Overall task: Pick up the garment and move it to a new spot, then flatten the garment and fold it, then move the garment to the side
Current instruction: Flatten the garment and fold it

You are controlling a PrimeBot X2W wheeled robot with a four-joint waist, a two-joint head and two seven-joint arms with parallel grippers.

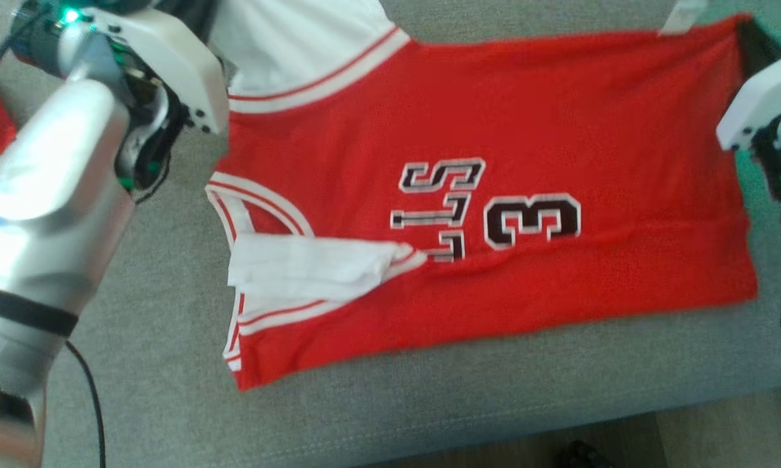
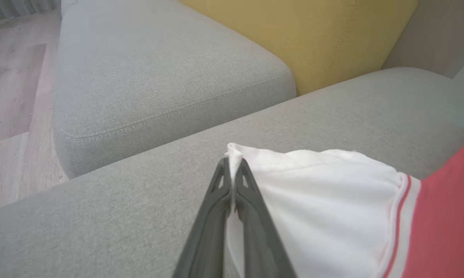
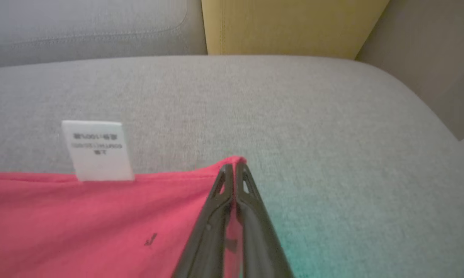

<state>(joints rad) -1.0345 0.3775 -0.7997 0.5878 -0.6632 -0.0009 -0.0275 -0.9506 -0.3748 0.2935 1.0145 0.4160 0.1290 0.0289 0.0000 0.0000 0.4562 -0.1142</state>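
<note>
Item: garment (image 1: 494, 117), a red sports jersey with white sleeves and red-and-white striped trim (image 1: 318, 88) at armholes and neck.

Writing: a black, white-edged numeral "3" (image 1: 533, 222). Beside it are block letters (image 1: 439, 208) in the same style, an "S" and two strokes that look like "L"s. The last is partly covered by the jersey's red side folded onto the chest. A white sewn-in tag (image 3: 98, 150) at the hem has blurred, unreadable print.

Location: partly folded, print side up, on the grey sofa (image 1: 429, 403) seat, with a yellow cushion (image 2: 313, 34) behind it.

Left gripper (image 2: 233, 166): fingers together, pinching the corner of the far white sleeve.

Right gripper (image 3: 235, 170): fingers together, clamped on the red hem corner just right of the tag.
</note>
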